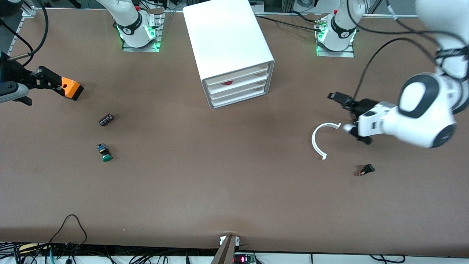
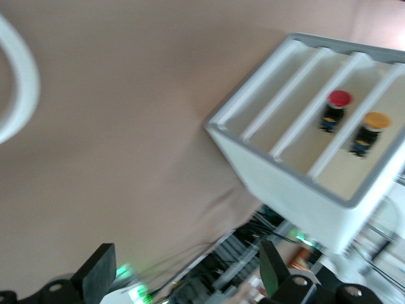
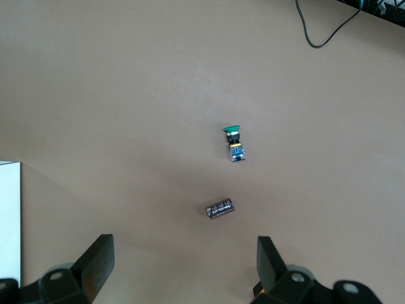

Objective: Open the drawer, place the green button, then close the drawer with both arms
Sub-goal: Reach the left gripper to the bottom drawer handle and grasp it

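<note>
Two tools stood open and empty — my right tool (image 3: 180,266) hung over the surface's right-arm end, closest to the black capacitor, then the button (image 1: 105,152) lying on its side, cap toward the front camera — my left tool (image 2: 183,272) faced the shut drawer (image 1: 240,94).

Two white jointed arms, glossy shells with rounded housings. Left arm (image 1: 421,110): bulbous white wrist with a black oval joint ring, a black disc cap bearing a small pale mark, a grey-white flange block, black cables looping from the upper links. Right arm (image 1: 130,22): white base column with a black ring carrying a small white logo, a red spot near its top. Both bases lit green, seated on ribbed metal plates. Left gripper (image 2: 183,275): black, with wedge-shaped fingers (image 2: 98,269) and round holes in the knuckles. Right gripper (image 3: 183,266): same black build, grey round hardware at the finger roots.
</note>
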`<state>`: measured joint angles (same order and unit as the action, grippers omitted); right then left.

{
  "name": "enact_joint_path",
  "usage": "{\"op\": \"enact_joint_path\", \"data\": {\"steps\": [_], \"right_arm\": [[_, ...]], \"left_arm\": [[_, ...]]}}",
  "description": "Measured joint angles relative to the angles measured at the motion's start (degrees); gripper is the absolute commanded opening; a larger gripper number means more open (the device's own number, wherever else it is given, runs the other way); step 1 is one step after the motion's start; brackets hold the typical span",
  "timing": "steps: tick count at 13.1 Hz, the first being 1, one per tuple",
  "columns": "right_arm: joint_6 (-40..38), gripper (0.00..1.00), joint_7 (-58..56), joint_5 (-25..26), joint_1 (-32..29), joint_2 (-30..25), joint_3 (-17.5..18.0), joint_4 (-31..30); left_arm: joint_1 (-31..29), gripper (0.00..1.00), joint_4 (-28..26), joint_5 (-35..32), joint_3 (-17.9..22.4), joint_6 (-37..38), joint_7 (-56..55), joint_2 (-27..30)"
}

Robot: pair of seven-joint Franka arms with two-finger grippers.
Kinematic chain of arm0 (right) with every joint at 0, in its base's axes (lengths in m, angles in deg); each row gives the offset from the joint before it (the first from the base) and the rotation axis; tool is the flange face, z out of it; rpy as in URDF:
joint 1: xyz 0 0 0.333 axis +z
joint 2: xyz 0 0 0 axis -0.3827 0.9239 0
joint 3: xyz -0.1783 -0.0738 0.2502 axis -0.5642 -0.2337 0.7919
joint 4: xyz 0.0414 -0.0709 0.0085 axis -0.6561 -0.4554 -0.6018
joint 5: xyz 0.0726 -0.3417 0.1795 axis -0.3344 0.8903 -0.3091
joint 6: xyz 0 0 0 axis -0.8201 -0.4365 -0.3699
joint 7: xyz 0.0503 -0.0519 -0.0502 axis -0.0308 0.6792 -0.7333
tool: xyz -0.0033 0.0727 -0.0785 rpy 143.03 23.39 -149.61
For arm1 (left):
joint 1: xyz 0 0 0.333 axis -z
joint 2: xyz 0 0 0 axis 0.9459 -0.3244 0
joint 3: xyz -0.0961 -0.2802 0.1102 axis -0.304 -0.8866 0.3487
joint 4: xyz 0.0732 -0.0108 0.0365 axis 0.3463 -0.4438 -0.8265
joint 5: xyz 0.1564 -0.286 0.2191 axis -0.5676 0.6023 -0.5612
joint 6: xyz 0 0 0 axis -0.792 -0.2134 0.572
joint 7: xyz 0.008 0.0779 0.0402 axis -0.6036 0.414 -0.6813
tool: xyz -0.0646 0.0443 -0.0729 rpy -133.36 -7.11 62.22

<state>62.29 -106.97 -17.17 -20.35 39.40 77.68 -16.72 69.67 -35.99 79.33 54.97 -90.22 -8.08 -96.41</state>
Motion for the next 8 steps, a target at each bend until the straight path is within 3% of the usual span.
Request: {"op": "enact_joint_path", "data": {"steps": [3,8], "right_arm": [[0.0,1.00,0.0,0.0,0.0,0.0,0.0,0.0],[0.0,1.00,0.0,0.0,0.0,0.0,0.0,0.0]], "left_arm": [[0.2,0.99,0.1,3.5,-5.4,-2.6,1.0,-4.6],[1.2,0.93,-0.5,8.8,-14.6,-16.3,8.0,-13.8]]}}
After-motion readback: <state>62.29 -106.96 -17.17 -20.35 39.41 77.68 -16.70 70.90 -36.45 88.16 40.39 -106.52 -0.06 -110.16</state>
